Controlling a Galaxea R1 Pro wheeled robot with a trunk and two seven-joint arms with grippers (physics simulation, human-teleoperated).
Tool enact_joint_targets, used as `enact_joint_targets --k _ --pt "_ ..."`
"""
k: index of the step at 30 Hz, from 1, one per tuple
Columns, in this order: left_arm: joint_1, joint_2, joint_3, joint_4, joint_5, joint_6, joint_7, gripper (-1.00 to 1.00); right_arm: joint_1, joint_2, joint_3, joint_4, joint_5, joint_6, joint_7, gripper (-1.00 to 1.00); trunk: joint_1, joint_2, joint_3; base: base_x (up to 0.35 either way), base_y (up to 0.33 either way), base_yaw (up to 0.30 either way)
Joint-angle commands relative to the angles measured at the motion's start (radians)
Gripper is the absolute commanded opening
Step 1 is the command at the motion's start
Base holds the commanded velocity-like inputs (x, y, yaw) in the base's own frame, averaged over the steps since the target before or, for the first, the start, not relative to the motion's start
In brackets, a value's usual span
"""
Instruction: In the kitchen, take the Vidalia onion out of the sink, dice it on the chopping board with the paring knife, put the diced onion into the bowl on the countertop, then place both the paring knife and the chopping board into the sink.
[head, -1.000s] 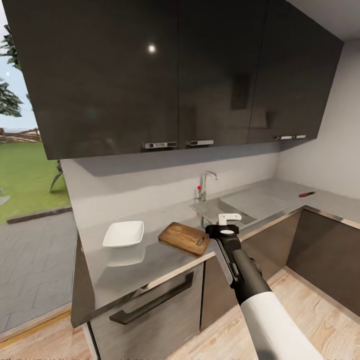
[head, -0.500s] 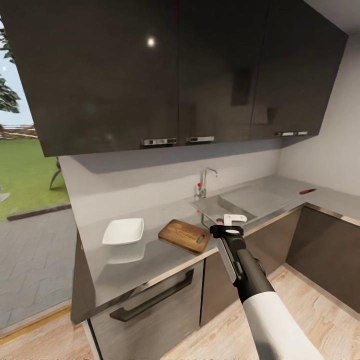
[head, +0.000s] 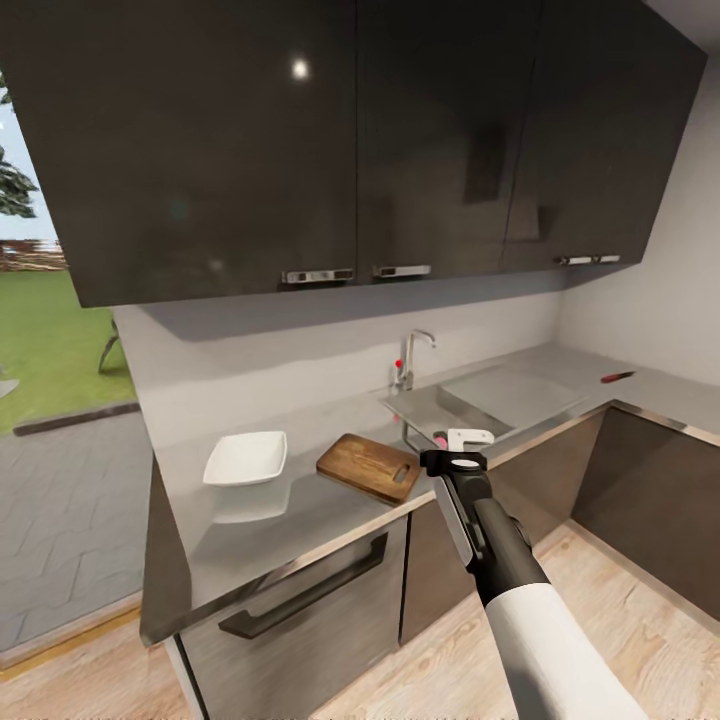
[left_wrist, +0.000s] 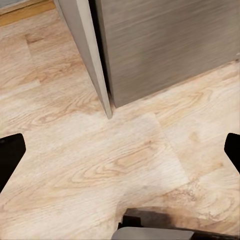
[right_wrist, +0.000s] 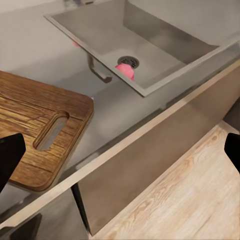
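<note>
The right gripper (head: 462, 441), jaws spread and empty, hovers at the countertop (head: 300, 505) edge. At its 10 o'clock lies the chopping board (head: 368, 467); beyond, at 12, the pink onion (right_wrist: 125, 70) sits in the sink (right_wrist: 150, 42). The left gripper's (left_wrist: 120, 150) fingers are spread over wood floor (left_wrist: 100, 165).

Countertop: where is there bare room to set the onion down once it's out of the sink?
The chopping board is bare. The countertop lies open between the bowl and the board, also in front of both. The drainboard stands free between the basin and the paring knife. Tightest: behind the basin, around the tap.
</note>
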Motion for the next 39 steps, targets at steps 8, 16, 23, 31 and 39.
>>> enact_joint_targets --k 8,16,23,31,39 --pt "0.000 0.000 0.000 -0.001 0.004 -0.002 0.000 1.00 -0.001 0.000 0.002 -0.001 -0.002 0.005 -0.007 1.00 0.000 -0.001 -0.013 0.152 0.073 0.000" --pt "0.000 0.000 0.000 -0.001 0.004 -0.002 0.000 1.00 -0.001 0.000 0.003 -0.001 -0.001 0.005 -0.007 1.00 0.000 -0.001 -0.025 0.132 0.076 0.000" --pt "0.000 0.000 -0.001 -0.001 0.004 -0.002 0.000 1.00 -0.001 0.000 0.003 -0.001 -0.001 0.005 -0.008 1.00 0.000 -0.001 -0.031 0.016 0.009 0.000" --pt "0.000 0.000 -0.002 -0.001 0.004 -0.002 0.000 1.00 -0.001 0.000 0.002 -0.001 0.000 0.005 -0.010 1.00 0.000 -0.001 -0.032 0.025 0.001 0.000" --pt "0.000 0.000 -0.002 -0.001 0.004 -0.001 0.000 1.00 -0.001 0.000 0.002 -0.001 0.000 0.005 -0.010 1.00 0.000 -0.001 -0.032 0.177 0.000 0.000"
